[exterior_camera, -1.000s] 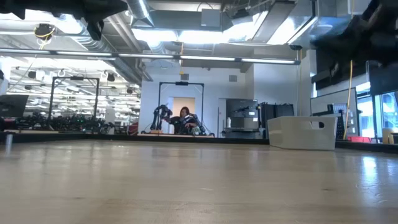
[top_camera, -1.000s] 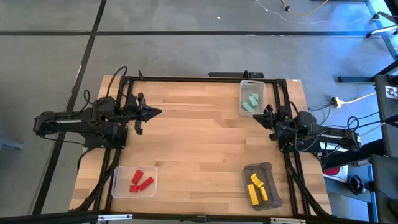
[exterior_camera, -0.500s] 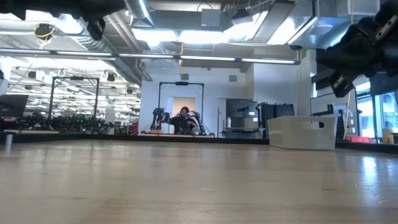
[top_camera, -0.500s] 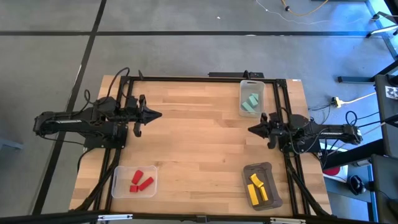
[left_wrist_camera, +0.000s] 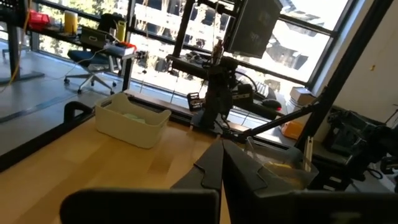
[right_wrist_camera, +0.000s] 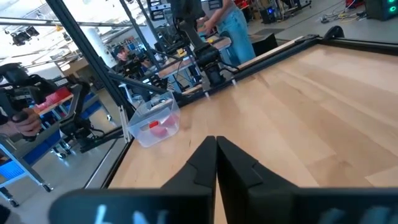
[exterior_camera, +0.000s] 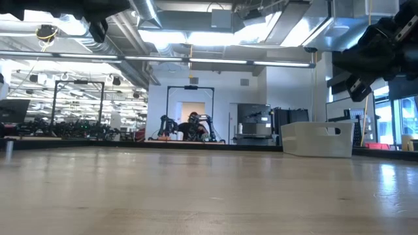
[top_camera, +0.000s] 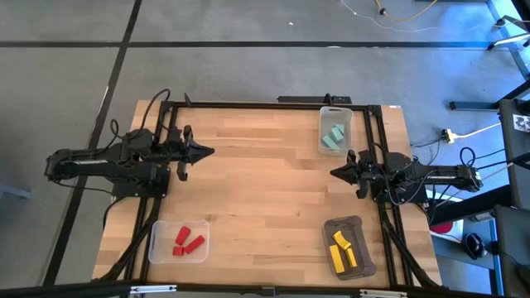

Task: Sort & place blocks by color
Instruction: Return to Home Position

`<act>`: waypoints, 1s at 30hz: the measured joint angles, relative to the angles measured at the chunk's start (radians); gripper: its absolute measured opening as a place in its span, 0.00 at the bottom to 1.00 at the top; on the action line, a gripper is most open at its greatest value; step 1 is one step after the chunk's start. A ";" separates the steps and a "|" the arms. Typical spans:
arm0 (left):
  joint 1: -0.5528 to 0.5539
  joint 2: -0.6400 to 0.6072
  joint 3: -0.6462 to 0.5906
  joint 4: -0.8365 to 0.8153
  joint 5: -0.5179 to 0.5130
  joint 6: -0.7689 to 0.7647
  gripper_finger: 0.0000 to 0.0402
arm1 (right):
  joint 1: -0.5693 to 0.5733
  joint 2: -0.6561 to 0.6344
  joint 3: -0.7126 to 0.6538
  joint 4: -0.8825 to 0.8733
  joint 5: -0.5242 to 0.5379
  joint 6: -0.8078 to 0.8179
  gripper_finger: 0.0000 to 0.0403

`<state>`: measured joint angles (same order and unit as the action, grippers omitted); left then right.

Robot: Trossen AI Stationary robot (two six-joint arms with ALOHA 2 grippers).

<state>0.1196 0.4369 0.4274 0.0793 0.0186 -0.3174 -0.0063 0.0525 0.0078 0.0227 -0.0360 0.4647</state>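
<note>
Your right gripper (top_camera: 334, 172) hung shut and empty, left gripper (top_camera: 211, 151) too, both held back since the job looked finished: yellow blocks (top_camera: 342, 251) lay in the dark bin (top_camera: 359, 222), teal blocks (top_camera: 334, 136) in the far bin (top_camera: 335, 110), red blocks (top_camera: 187, 240) in the clear bin (top_camera: 159, 248).

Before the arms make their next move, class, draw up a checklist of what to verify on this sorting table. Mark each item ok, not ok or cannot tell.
1. Red blocks together in the clear bin: ok.
2. Yellow blocks together in the dark bin: ok.
3. Teal blocks together in the far bin: ok.
4. No block loose on the table: ok.
5. Left pincer shut, holding nothing: ok.
6. Right pincer shut, holding nothing, between the far bin and the dark bin: ok.
</note>
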 joint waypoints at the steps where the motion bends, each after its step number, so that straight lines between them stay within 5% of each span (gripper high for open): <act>1: 0.000 -0.008 0.000 -0.002 -0.001 0.010 0.00 | 0.000 0.000 0.000 0.000 0.000 -0.001 0.03; 7: -0.026 -0.123 -0.070 -0.005 -0.018 -0.001 0.00 | 0.000 0.000 0.000 0.001 0.000 0.001 0.03; 17: -0.223 -0.433 -0.224 0.006 -0.080 -0.005 0.00 | 0.000 0.000 0.001 0.001 -0.002 0.001 0.03; 27: -0.286 -0.433 -0.421 0.186 0.020 0.017 0.00 | 0.000 0.000 0.001 0.002 -0.002 0.001 0.03; 30: -0.269 -0.433 -0.419 0.120 0.027 0.029 0.00 | 0.000 0.000 0.001 0.003 -0.002 0.000 0.03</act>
<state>-0.1494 0.0043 0.0080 0.1992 0.0453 -0.2888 -0.0063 0.0521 0.0086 0.0255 -0.0377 0.4648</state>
